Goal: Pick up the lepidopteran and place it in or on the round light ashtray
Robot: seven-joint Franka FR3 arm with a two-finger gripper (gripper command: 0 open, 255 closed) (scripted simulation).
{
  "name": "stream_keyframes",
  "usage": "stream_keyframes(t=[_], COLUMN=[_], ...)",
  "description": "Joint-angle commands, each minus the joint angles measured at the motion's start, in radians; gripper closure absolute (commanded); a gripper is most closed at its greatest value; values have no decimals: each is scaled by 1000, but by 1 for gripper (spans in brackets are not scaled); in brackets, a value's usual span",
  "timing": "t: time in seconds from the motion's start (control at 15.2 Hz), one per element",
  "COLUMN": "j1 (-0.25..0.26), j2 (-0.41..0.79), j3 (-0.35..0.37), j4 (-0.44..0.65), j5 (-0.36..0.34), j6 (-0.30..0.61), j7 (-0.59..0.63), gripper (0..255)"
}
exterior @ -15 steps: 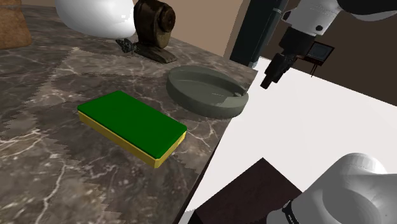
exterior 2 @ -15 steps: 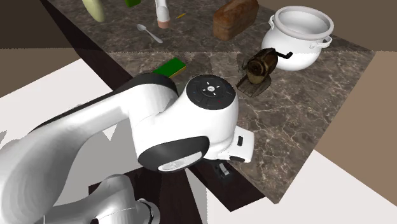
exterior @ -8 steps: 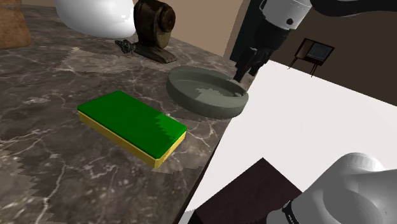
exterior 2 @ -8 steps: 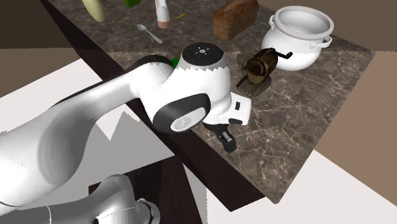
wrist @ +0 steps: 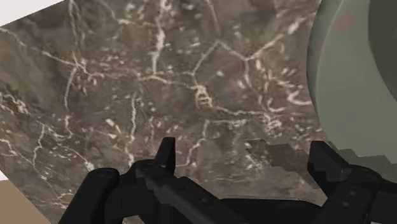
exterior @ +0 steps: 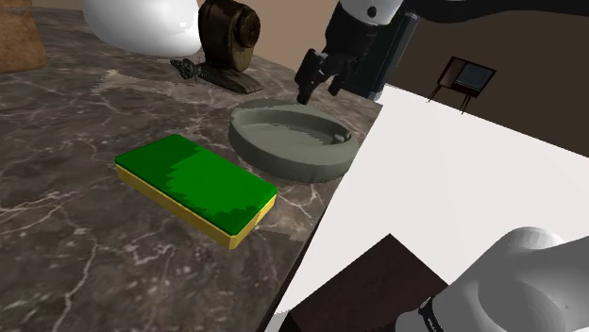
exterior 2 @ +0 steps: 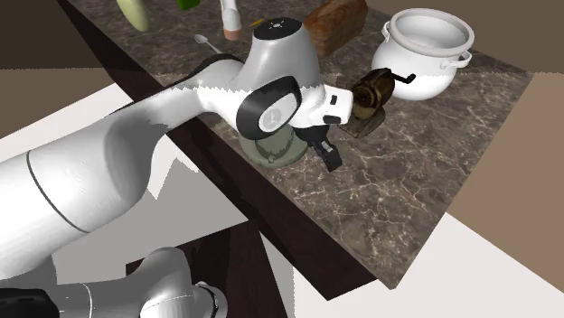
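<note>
The lepidopteran [exterior: 189,68] is a small dark shape on the marble counter, beside the base of a dark brown grinder [exterior: 227,42]. The round grey-green ashtray [exterior: 291,141] lies near the counter's edge, and the arm partly hides the ashtray [exterior 2: 276,150] in the second exterior view. My gripper [exterior: 319,85] hangs open just above the ashtray's far rim, well to the shoulder view's right of the lepidopteran. In the wrist view the gripper [wrist: 248,159] has bare marble between its fingers, with the ashtray [wrist: 356,76] beside one finger [wrist: 327,162]. It holds nothing.
A green block with yellow sides [exterior: 195,186] lies in front of the ashtray. A white pot [exterior 2: 425,41] stands behind the grinder [exterior 2: 371,95]. A brown loaf [exterior 2: 334,23], a spoon [exterior 2: 210,45] and a bottle [exterior 2: 232,18] sit farther along. The counter edge [exterior: 316,222] drops to white floor.
The arm has swung from off the counter's edge to over the ashtray's far rim, toward the shoulder view's left. The ashtray has shifted slightly left.
</note>
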Motion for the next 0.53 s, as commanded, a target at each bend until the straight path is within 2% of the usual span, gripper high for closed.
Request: stream_keyframes(t=[0.0, 0.26, 0.46], j1=[-13, -40, -57], j2=[59, 181, 288], j3=[52, 157, 238], j4=[49, 163, 265], j5=[-35, -135, -242], j6=[31, 61, 61], j7=[59, 182, 285], gripper=[0, 0, 0])
